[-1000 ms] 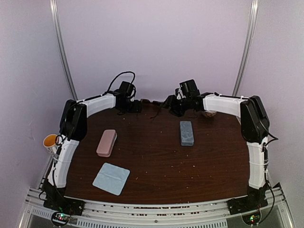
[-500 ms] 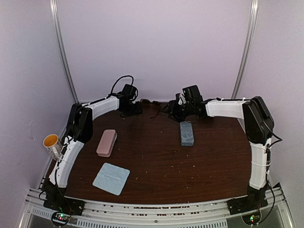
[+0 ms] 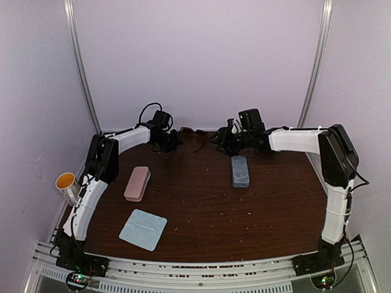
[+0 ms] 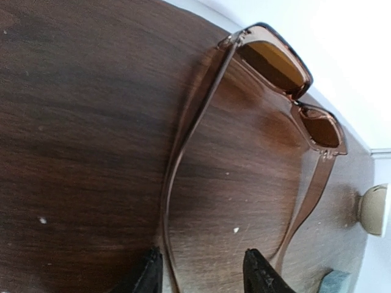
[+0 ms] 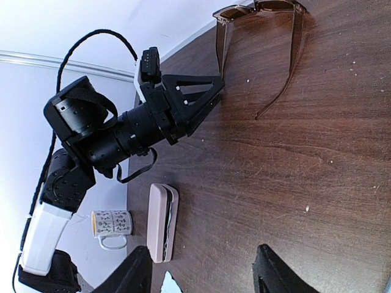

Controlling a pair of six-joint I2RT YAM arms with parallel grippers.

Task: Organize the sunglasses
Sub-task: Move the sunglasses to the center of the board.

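Dark brown wood makes up the surface, with pale purple walls behind it.

The left jaws are about half open and hold nothing. Their 2 fingertips sit low over the wood. 1 thin side arm of the sunglasses runs down between them, just beside 1 tip. I cannot tell if it touches that tip. The right jaws stand wide apart with nothing between them. They hover near, facing the left jaws.

The sunglasses are a see-through brown pair with brown lenses. They lie unfolded at the far edge of the surface, near its middle, with the lenses toward the wall. I cannot make out a 2nd pair.

A grey-blue case lies a little nearer than the right jaws. A pink case lies toward the left edge. A light-blue cloth lies toward the near left corner. A cup sits past the left edge.

Here is what could go wrong. The side arm is thin, so a hard squeeze could bend it. If the jaws catch only that 1 arm, the heavy lens end may swing or twist when lifted, and the pair could slip out. A small push could shove the sunglasses against the wall. The 2 robot arms are close, so they could bump.
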